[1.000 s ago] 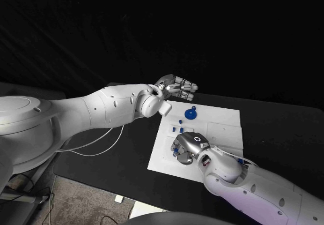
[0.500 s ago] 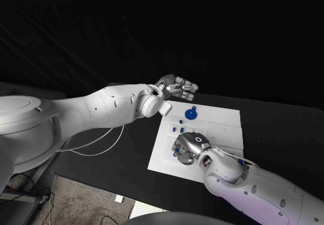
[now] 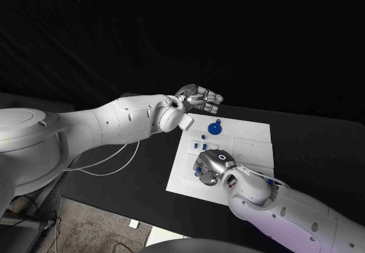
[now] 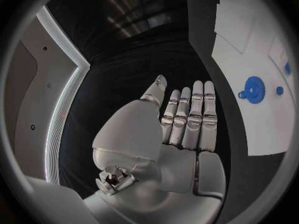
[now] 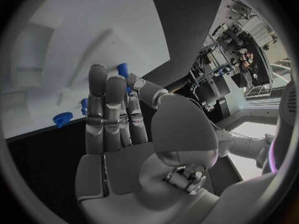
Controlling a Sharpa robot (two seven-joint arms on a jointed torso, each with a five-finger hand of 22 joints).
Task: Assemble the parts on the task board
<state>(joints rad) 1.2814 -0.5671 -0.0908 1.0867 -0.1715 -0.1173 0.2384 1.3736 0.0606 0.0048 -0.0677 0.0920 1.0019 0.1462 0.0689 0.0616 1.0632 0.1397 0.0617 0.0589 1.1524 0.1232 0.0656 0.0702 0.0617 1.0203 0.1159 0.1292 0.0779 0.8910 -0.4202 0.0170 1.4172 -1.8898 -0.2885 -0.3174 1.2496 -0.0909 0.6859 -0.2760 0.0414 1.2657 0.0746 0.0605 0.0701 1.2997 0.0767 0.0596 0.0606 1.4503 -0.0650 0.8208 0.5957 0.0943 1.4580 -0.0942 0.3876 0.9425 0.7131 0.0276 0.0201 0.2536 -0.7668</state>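
The white task board (image 3: 242, 143) lies in the middle of the black table. A round blue part (image 3: 215, 128) with a small lug sits at the board's far left, also seen as the round blue part (image 4: 254, 88). Small blue parts (image 3: 201, 143) stand nearer. My right hand (image 3: 211, 167) is low over the board's near-left area, fingers stretched down. A blue part (image 5: 122, 70) shows between my fingers (image 5: 104, 102) and thumb; whether it is pinched is hidden. My left hand (image 3: 201, 98) hangs raised beyond the board's far-left corner, its fingers (image 4: 194, 112) straight and holding nothing.
More blue shows at the board's right edge behind my right forearm. Shallow recesses (image 3: 251, 145) mark the board's right half. Black table (image 3: 311, 142) surrounds the board. My left forearm (image 3: 129, 121) crosses above the table's left side.
My right hand has shifted very slightly over the board's near-left area. My left hand has stayed still.
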